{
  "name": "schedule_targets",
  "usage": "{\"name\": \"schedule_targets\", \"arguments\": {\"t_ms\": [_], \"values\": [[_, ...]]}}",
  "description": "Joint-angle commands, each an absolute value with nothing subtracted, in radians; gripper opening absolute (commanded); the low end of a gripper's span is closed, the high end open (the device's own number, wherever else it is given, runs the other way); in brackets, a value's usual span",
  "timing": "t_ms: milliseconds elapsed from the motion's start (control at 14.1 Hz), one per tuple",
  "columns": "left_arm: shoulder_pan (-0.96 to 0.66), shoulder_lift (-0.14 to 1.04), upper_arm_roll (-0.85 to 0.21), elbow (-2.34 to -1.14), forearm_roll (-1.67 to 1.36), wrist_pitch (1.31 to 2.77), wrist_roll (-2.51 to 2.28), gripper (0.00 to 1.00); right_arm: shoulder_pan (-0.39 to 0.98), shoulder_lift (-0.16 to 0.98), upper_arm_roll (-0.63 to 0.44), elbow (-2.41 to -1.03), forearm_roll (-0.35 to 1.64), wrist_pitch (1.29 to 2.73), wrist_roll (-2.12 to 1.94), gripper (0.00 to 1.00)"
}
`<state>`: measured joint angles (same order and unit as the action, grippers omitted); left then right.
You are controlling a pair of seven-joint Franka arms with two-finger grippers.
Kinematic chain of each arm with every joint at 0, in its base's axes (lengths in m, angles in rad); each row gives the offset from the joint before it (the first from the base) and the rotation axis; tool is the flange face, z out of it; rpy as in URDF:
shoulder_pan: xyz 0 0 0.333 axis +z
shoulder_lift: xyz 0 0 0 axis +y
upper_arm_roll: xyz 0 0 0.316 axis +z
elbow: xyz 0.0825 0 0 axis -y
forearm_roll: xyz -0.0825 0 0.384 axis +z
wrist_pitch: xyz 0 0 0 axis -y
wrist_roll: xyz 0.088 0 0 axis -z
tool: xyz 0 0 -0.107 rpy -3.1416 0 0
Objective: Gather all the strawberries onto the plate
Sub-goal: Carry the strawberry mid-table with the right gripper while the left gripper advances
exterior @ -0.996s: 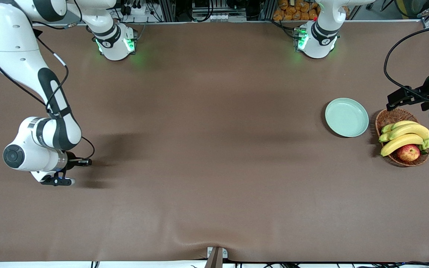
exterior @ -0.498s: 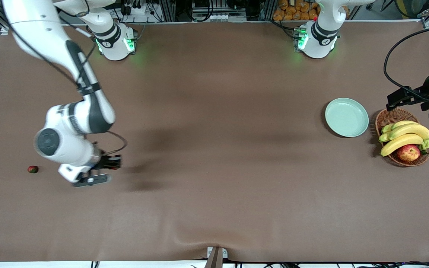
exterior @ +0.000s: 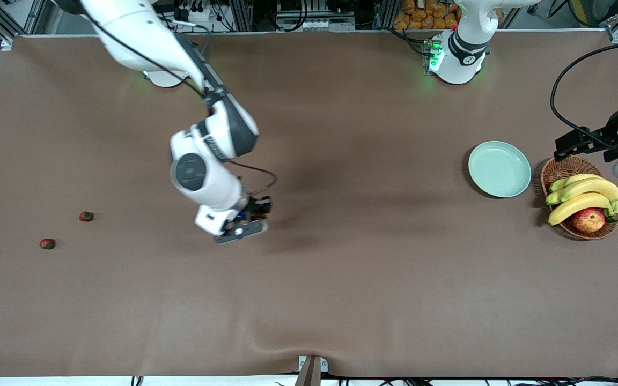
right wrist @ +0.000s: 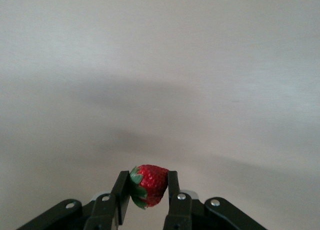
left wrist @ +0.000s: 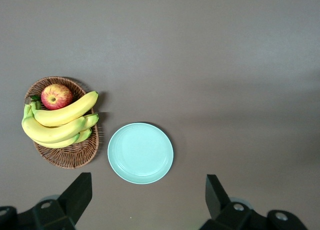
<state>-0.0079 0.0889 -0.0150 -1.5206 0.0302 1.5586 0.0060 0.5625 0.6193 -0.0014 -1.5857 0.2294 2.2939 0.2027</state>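
My right gripper (exterior: 243, 226) is shut on a red strawberry (right wrist: 152, 182) with a green leafy top, held between its two black fingers (right wrist: 121, 192). It hangs above the bare middle of the table. Two more strawberries (exterior: 86, 216) (exterior: 47, 244) lie on the brown table near the right arm's end. The mint-green plate (exterior: 499, 169) sits near the left arm's end with nothing in it. My left gripper (left wrist: 148, 191) waits open high over the table beside the plate (left wrist: 140, 153), nothing between its fingers.
A wicker basket (exterior: 560, 169) with bananas (exterior: 582, 195) and a red-yellow apple (exterior: 588, 220) stands beside the plate, closer to the left arm's end of the table. The brown mat (exterior: 341, 279) covers the whole table.
My right arm has swung from the right arm's end of the table toward its middle, carrying the strawberry. The two strawberries it hid came into sight. The left arm has stayed still.
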Motion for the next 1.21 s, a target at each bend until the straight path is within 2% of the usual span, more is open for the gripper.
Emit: {"name": "schedule_targets", "arguments": {"t_ms": [0,213,498,569,640,712,996,1138], "values": [[0.0,0.107,-0.017,-1.508,0.005,1.549,0.026,1.0,0.659,0.716,-0.012,-1.514,0.248,2.397,0.346,0.0],[-0.003,0.112,-0.018,-1.508,0.005,1.552,0.026,1.0,0.75,0.791,-0.012,-1.491,0.247,2.528,0.507,0.0],[-0.011,0.147,-0.018,-1.506,-0.04,1.554,0.022,1.0,0.822,0.897,-0.014,-1.399,0.244,2.569,0.658,0.01],[-0.015,0.152,-0.017,-1.505,-0.04,1.555,0.021,1.0,0.833,0.916,-0.014,-1.391,0.244,2.591,0.679,0.09],[-0.02,0.161,-0.018,-1.505,-0.038,1.555,0.023,1.0,0.834,0.92,-0.014,-1.391,0.245,2.608,0.684,0.5],[-0.034,0.172,-0.02,-1.505,-0.041,1.557,0.015,1.0,0.834,0.92,-0.014,-1.391,0.239,2.611,0.686,1.0],[-0.06,0.206,-0.02,-1.5,-0.041,1.572,-0.003,1.0,0.798,0.827,-0.032,-1.429,0.235,2.571,0.681,1.0],[-0.084,0.236,-0.02,-1.499,-0.064,1.58,-0.008,1.0,0.767,0.754,-0.06,-1.447,0.235,2.472,0.673,1.0]]}}
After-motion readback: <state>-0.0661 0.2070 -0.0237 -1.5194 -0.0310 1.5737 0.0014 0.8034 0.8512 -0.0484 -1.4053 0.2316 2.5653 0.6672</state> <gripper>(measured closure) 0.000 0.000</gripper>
